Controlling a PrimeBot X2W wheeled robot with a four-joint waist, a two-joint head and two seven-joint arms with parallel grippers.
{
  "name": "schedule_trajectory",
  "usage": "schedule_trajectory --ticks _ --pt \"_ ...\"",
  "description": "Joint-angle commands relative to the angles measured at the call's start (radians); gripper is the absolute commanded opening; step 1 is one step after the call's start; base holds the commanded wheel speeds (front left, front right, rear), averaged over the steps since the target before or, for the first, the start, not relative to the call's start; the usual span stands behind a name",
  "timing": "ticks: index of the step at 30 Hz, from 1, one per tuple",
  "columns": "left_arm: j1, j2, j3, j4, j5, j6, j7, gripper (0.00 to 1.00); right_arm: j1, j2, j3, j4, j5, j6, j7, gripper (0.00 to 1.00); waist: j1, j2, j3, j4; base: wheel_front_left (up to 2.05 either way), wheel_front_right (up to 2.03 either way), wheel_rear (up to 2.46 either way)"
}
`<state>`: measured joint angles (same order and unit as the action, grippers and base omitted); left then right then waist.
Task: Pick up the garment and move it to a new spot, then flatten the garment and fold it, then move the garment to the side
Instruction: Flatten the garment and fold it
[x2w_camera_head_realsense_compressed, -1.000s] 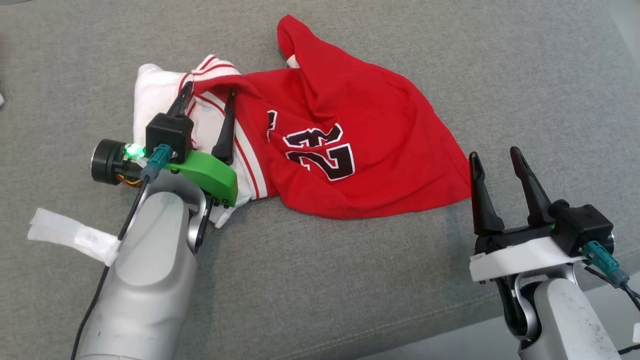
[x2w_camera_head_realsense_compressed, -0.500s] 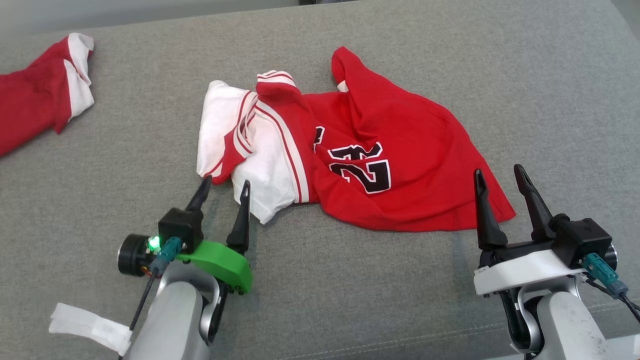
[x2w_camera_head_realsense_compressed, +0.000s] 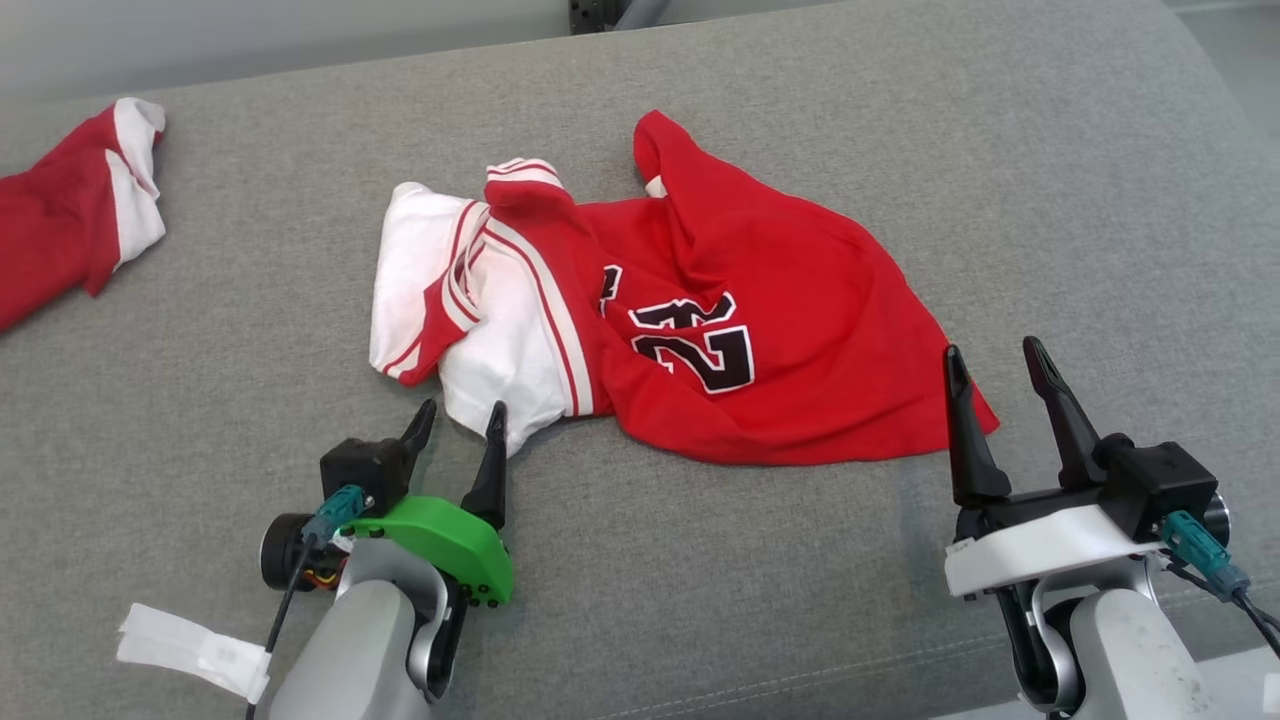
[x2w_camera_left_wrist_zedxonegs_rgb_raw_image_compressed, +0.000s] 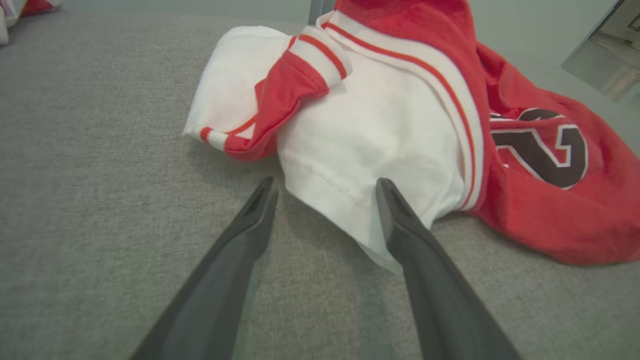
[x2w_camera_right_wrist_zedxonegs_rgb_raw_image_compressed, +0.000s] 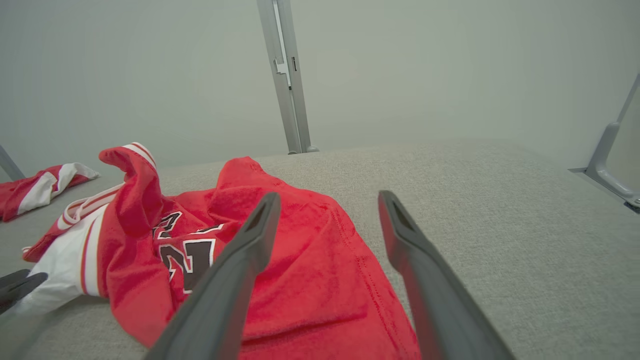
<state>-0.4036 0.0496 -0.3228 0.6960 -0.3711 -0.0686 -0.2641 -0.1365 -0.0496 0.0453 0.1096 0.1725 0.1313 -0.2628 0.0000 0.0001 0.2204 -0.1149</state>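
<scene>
Another red-and-white cloth (x2w_camera_head_realsense_compressed: 70, 220) lies far left of the left gripper (x2w_camera_head_realsense_compressed: 463, 407), cut off by the frame. The left gripper is spread and empty, its tips at the garment (x2w_camera_head_realsense_compressed: 700, 330)'s white hem, probably lined up to pinch a corner. The garment lies crumpled between the grippers. The right gripper (x2w_camera_head_realsense_compressed: 991, 346) is spread and empty at the red corner, and contact is unclear. The folds underneath are hidden.

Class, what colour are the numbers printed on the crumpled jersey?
Black with white outlines, on the red jersey; clearest in the head view.
</scene>
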Motion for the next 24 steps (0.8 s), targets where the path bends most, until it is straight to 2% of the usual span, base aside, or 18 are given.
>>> schedule_trajectory --ticks 1,5,6,7,9,16,24 --pt "-0.022 0.002 0.005 0.018 -0.017 0.003 0.0 1.0 0.008 -0.002 -0.001 0.002 -0.002 -0.001 -0.003 1.0 0.0 -0.0001 0.013 -0.022 0.0 0.0 0.0" --pt "-0.05 0.003 0.009 0.068 -0.039 0.005 0.0 1.0 0.008 -0.002 0.0 0.003 -0.003 -0.001 -0.003 1.0 0.0 -0.0001 0.017 -0.039 0.0 0.0 0.0" --pt "-0.055 0.003 0.009 0.077 -0.041 0.004 0.0 0.77 0.009 -0.002 -0.002 0.003 -0.003 -0.001 -0.003 1.0 0.0 -0.0001 0.018 -0.04 0.0 0.0 0.0" --pt "-0.059 0.002 0.008 0.084 -0.042 0.0 0.0 0.34 0.01 -0.002 -0.003 0.003 -0.004 -0.001 -0.003 1.0 0.0 -0.0001 0.017 -0.042 0.0 0.0 0.0" --pt "-0.062 0.003 0.004 0.09 -0.045 -0.007 0.0 0.0 0.012 -0.002 -0.007 0.003 -0.005 -0.001 -0.003 1.0 0.0 -0.0001 0.015 -0.04 0.0 0.0 0.0" --pt "-0.018 0.003 0.021 0.003 -0.019 -0.006 0.0 0.0 0.027 -0.002 -0.017 0.007 -0.008 -0.001 -0.003 1.0 0.0 -0.0001 -0.012 -0.002 0.0 0.0 0.0" --pt "0.123 0.006 0.095 -0.229 0.046 0.012 0.0 0.0 0.05 -0.002 -0.028 0.011 -0.009 -0.001 -0.003 1.0 0.0 -0.0001 -0.053 0.081 0.0 0.0 0.0"
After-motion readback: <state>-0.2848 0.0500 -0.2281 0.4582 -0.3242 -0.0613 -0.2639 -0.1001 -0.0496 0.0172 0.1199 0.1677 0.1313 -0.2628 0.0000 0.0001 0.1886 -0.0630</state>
